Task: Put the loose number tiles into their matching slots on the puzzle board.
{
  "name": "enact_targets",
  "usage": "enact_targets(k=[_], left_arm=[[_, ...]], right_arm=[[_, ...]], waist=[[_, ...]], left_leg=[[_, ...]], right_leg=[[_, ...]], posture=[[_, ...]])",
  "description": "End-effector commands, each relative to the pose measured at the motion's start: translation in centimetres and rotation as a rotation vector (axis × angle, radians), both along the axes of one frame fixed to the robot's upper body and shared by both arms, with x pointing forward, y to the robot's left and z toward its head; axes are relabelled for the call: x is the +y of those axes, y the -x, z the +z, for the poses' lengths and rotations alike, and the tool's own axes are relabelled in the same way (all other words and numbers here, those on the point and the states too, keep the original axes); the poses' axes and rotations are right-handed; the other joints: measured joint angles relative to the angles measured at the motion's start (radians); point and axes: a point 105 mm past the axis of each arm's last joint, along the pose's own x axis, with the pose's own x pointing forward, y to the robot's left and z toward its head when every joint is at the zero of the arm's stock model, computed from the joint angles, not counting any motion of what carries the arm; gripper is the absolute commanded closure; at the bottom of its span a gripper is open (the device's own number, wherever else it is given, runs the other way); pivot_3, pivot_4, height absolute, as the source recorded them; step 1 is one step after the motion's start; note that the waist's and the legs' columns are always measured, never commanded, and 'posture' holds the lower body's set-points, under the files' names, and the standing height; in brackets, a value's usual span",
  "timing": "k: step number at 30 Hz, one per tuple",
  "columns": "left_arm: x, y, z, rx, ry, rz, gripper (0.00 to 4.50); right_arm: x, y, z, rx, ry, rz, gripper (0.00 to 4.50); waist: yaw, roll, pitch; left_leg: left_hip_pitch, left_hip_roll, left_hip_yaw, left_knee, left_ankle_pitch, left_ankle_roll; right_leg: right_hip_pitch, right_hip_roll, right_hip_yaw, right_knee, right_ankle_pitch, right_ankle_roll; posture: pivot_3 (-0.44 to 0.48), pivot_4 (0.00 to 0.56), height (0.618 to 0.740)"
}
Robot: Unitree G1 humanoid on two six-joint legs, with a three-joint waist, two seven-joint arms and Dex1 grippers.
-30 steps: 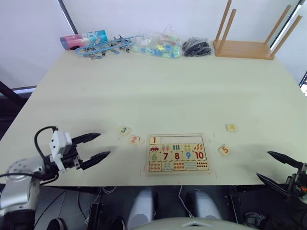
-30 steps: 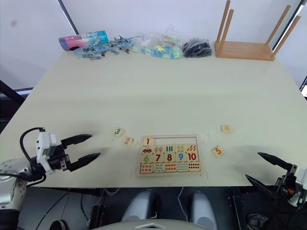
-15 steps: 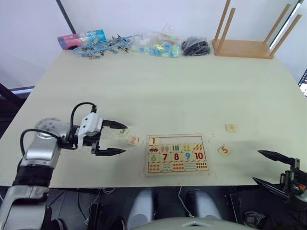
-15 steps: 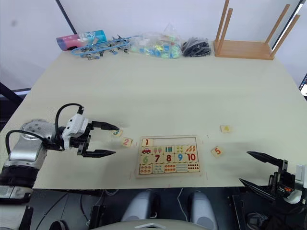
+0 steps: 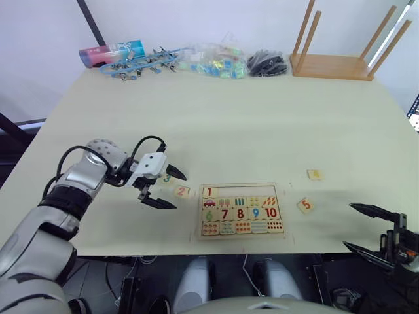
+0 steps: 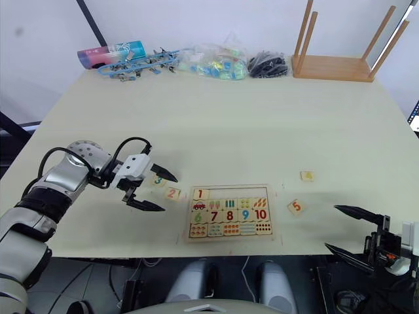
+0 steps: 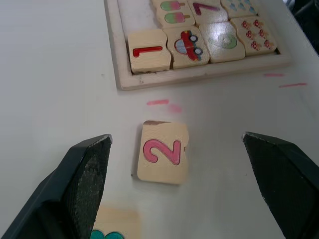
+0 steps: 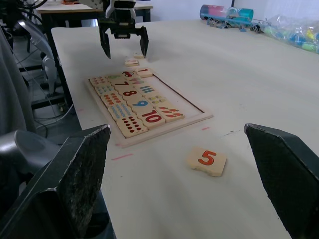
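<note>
Left eye view: the flat light-wood puzzle board with raised rim (image 5: 241, 210) lies near the front edge of the pale table (image 5: 222, 124); its top row holds a tile with a red 1 at the left end, and the remaining slots (image 5: 249, 191) of that row are bare. The left gripper (image 5: 161, 191) hovers just left of the board, fingers spread wide and grasping nothing, straddling the small wooden tile with the pink 2 (image 5: 182, 191), with the tile bearing the green 3 (image 5: 167, 177) just beyond it. Right of the board lie the tile with the red 5 (image 5: 305, 205) and, farther back, the tile with the yellow 4 (image 5: 315, 174). The right gripper (image 5: 370, 229) hangs off the table's front edge, well right of the board, fingers parted and empty. A wooden stand with upright dowels (image 5: 340, 59) sits far behind the board. Left wrist view: the 2 tile lies flat on the table between the two black fingers (image 7: 84, 174), touching neither, close to the board's corner. Right wrist view: the 5 tile rests on the table beside the board.
</note>
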Motion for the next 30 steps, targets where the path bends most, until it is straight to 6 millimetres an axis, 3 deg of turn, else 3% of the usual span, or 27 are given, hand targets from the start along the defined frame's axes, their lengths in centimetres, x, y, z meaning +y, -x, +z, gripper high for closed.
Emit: enact_targets(k=[1, 12, 15, 20, 21, 30], left_arm=[[0.2, 0.0, -0.2, 0.003, -0.039, -0.049, 0.05], [-0.4, 0.1, -1.2, -0.010, -0.017, -0.086, 0.05], [-0.3, 0.2, -1.5, -0.017, -0.022, -0.095, 0.95], [-0.2, 0.2, -1.8, -0.024, -0.029, -0.104, 3.36], [-0.2, 0.2, -1.8, -0.023, -0.028, -0.102, 3.52], [-0.4, 0.3, -0.6, -0.048, 0.017, -0.102, 3.52]], right_arm=[[-0.3, 0.0, 0.4, -0.029, 0.007, -0.004, 0.00], [-0.3, 0.0, 0.1, -0.039, -0.001, -0.016, 0.00], [-0.3, 0.0, 0.0, -0.039, -0.001, -0.016, 0.00], [-0.3, -0.1, -0.1, -0.036, 0.000, -0.015, 0.00], [-0.4, -0.1, -0.1, -0.035, 0.001, -0.015, 0.00], [-0.1, -0.3, -0.2, -0.035, -0.004, -0.004, 0.00]], waist=[[0.000, 0.000, 0.000], [0.002, 0.000, 0.000], [0.002, 0.000, 0.000], [0.000, 0.000, 0.000], [0.000, 0.000, 0.000], [0.000, 0.000, 0.000]], left_leg=[[0.000, 0.000, 0.000, 0.000, 0.000, 0.000], [0.000, 0.000, 0.000, 0.002, 0.000, 0.000], [0.000, 0.000, 0.000, 0.003, 0.000, 0.000], [0.000, 0.000, 0.000, 0.003, 0.000, 0.000], [0.000, 0.000, 0.000, 0.003, 0.000, 0.000], [0.000, 0.000, 0.000, 0.004, 0.000, 0.000]], right_leg=[[0.000, 0.000, 0.000, 0.000, 0.000, 0.000], [0.000, 0.000, 0.001, 0.001, 0.000, 0.000], [0.000, 0.000, 0.001, 0.001, 0.000, 0.001], [0.000, 0.000, 0.001, 0.002, 0.000, 0.001], [0.000, 0.000, 0.001, 0.002, 0.000, 0.001], [0.000, 0.000, 0.002, 0.003, 0.000, 0.001]], posture=[[0.000, 0.150, 0.737], [0.000, 0.150, 0.737], [0.000, 0.150, 0.737], [0.000, 0.150, 0.737], [0.000, 0.150, 0.737], [0.000, 0.150, 0.737]])
